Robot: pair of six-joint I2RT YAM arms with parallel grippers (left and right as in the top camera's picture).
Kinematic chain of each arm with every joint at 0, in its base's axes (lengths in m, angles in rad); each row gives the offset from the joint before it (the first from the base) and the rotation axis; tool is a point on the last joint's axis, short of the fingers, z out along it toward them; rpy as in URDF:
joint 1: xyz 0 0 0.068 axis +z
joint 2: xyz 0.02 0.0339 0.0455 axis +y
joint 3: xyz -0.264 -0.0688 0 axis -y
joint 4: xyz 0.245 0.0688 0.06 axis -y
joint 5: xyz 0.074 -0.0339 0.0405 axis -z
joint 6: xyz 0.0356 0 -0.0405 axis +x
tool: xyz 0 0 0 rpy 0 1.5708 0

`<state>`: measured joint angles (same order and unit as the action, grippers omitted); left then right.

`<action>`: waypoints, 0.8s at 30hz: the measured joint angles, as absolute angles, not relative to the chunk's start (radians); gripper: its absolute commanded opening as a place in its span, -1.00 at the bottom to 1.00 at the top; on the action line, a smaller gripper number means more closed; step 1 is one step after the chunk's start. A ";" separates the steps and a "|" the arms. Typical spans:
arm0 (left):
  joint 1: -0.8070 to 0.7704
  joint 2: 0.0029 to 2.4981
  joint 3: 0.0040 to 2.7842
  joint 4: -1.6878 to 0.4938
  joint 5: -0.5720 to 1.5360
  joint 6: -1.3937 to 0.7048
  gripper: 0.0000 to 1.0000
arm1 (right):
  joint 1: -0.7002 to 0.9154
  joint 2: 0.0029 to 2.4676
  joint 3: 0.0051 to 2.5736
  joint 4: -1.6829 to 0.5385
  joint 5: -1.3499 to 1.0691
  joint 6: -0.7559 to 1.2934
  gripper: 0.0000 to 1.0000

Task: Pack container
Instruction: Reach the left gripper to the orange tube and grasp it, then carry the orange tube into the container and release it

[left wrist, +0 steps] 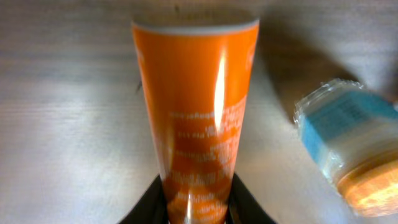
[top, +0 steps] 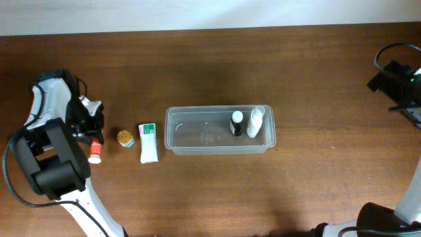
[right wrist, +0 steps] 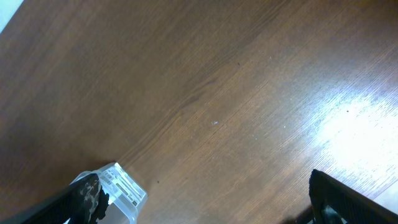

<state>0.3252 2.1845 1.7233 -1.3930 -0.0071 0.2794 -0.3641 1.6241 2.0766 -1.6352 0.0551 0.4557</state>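
The clear container [top: 172, 131] stands mid-table, holding a black bottle with a white cap [top: 236, 123] and a white bottle [top: 254, 122]. Left of it lie a white-and-green tube [top: 148, 142] and a small gold-lidded jar [top: 125, 138]. My left gripper [top: 92, 131] is at the far left, its fingers [left wrist: 196, 190] closed against both sides of an orange tube [left wrist: 196, 106], whose white cap shows in the overhead view [top: 96, 155]. My right gripper [top: 389, 78] is open and empty [right wrist: 205, 193] at the far right. A corner of the container [right wrist: 121, 186] shows in the right wrist view.
The jar [left wrist: 351, 149] lies close to the right of the orange tube in the left wrist view. Cables and the right arm's wrist [top: 408, 99] sit at the table's right edge. The left arm's body [top: 52, 164] covers the front left.
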 measured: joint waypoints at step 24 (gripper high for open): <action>-0.337 1.934 2.062 -1.456 0.201 0.821 -0.75 | -0.364 1.624 2.077 -1.635 0.055 0.456 0.97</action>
